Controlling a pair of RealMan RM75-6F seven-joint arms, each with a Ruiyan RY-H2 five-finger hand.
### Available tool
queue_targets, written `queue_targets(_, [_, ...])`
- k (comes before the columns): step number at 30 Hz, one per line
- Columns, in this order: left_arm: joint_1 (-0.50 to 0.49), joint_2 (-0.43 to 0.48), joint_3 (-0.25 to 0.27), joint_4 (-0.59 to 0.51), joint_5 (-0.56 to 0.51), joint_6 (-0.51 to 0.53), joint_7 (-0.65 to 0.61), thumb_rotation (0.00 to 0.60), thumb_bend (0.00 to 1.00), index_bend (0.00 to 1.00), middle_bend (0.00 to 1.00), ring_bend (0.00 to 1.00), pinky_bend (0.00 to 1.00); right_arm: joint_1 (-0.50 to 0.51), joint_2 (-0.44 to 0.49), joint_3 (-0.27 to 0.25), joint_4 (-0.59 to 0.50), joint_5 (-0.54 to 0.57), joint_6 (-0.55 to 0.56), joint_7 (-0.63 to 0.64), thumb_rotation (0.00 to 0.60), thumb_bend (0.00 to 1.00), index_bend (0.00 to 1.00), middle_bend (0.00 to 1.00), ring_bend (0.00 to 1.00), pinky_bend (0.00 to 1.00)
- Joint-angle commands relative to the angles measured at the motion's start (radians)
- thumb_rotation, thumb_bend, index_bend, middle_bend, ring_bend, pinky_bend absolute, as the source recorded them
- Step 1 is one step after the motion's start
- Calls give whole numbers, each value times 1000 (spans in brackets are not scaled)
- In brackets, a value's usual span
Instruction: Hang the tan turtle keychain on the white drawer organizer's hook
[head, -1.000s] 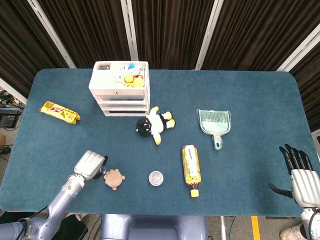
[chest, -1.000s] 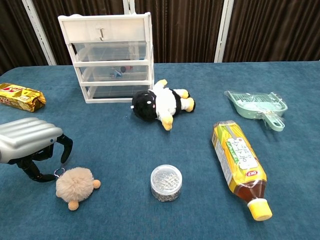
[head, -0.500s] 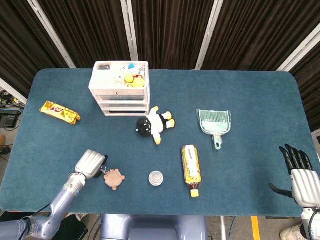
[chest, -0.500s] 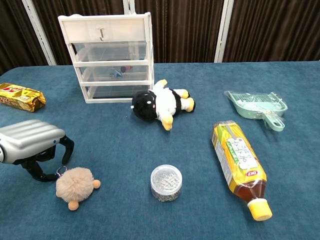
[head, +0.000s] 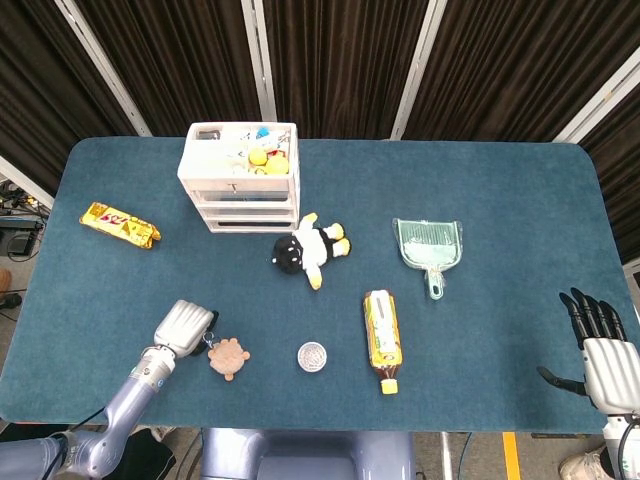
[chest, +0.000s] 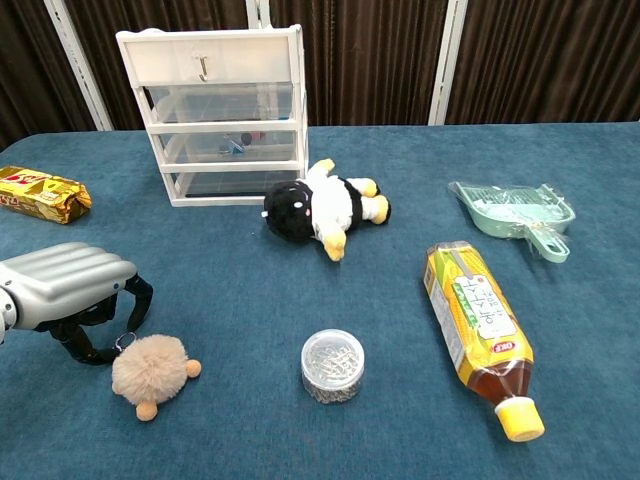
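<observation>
The tan turtle keychain (head: 228, 358) (chest: 150, 369) lies on the blue table near the front left, its small metal ring (chest: 125, 341) pointing toward my left hand. My left hand (head: 182, 328) (chest: 65, 285) hovers just left of it, dark fingers curled down around the ring; whether they pinch it is unclear. The white drawer organizer (head: 240, 170) (chest: 225, 60) stands at the back left, with a small hook (chest: 203, 68) on its top drawer front. My right hand (head: 600, 350) hovers over the front right table corner, fingers spread and holding nothing.
A black-and-white plush (head: 308, 248) lies in front of the organizer. A round clear tin (chest: 332, 365) sits right of the turtle, then a tea bottle (chest: 480, 330). A green dustpan (chest: 515, 215) is at the right, a yellow snack bar (chest: 40, 193) at the left.
My left hand has slid slightly right and lowered toward the keychain's ring. The turtle and the right hand have not moved.
</observation>
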Motion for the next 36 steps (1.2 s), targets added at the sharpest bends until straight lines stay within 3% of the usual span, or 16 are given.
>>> queue_targets(1, [-3, -2, 0, -1, -6, -1, 3, 600, 248, 532, 988, 888, 747, 0, 0, 1, 0, 1, 0, 1, 600, 4, 0, 0, 0, 0])
queue_targets(5, [-5, -2, 7, -8, -13, 1, 10, 600, 284, 587, 988, 888, 747, -1, 0, 0, 0, -1, 3, 1, 600, 5, 0, 0, 0, 0])
queue_targets(12, [-13, 17, 3, -34, 22, 23, 1, 600, 285, 573, 988, 888, 747, -1, 2, 1, -1, -2, 4, 4, 600, 5, 0, 0, 0, 0])
queue_targets(24, [-70, 90, -72, -55, 125, 57, -46, 600, 286, 571, 988, 888, 746, -3, 2, -2, -1, -3, 2, 5, 600, 4, 0, 0, 0, 0])
queue_targets(36, [-168, 137, -150, 61, 230, 40, -103, 600, 285, 570, 989, 888, 746, 2, 0, 2, 0, 11, -12, 5, 600, 5, 0, 0, 0, 0])
